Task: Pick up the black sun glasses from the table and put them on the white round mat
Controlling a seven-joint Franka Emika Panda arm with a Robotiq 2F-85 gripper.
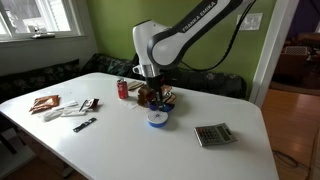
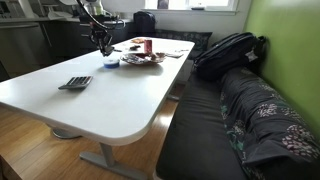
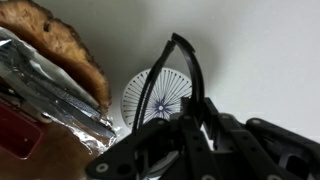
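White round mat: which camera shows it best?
Wrist view: the white round mat sits mid-frame, its blue spoke pattern legible, though the black sun glasses held in the end effector cross it. In both exterior views it is only a small blue-white disc under the end effector.

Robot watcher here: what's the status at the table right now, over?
Pincer shut on the black sun glasses. Glasses over the white round mat, not yet set down. Snack dish close beside the mat.
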